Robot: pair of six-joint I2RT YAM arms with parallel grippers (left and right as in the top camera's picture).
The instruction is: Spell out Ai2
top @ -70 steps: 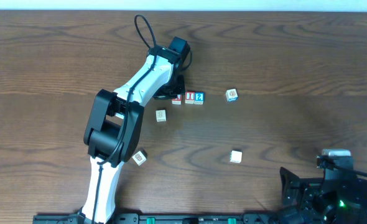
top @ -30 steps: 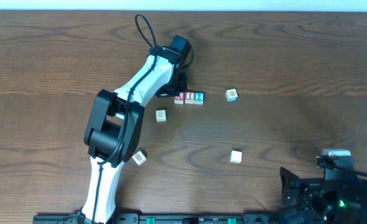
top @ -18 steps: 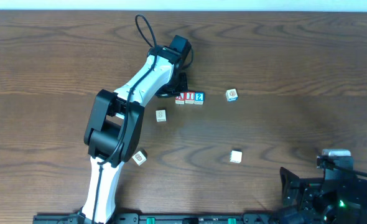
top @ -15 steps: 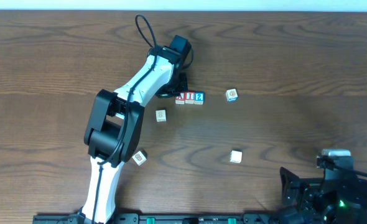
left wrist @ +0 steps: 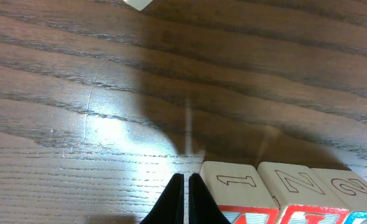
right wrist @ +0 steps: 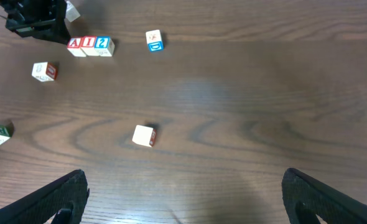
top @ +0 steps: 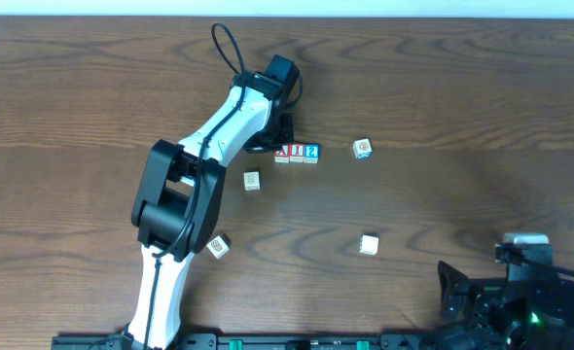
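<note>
Item 1, left tool [left wrist: 185, 188]: clenched, fingertips pressed together, holding nothing. I read it just beside the A cube [left wrist: 233, 184], at that cube's 9 o'clock in the overhead view. I cannot confirm contact.

Item 2, the word: A cube, I cube [top: 296, 153] and 2 cube [top: 311, 152] stand side by side in one straight row reading A-I-2, a little toward 12 o'clock from the middle of the desk [top: 462, 97]. I judge the spelling done, with only a last nudge or a retreat left.

Item 3, spares: a marked cube [top: 363, 148] lies at 3 o'clock of the row, apart from it. Three pale cubes [top: 253, 181] lie loose from 5 to 8 o'clock.

Item 4, left arm [top: 224, 122]: rooted at the near edge, elbow folded, forearm stretched toward 1 o'clock.

Item 5, right tool [right wrist: 183, 186]: released, spread wide and empty. The right arm [top: 511, 301] is raised at the desk's 4 o'clock corner.
</note>
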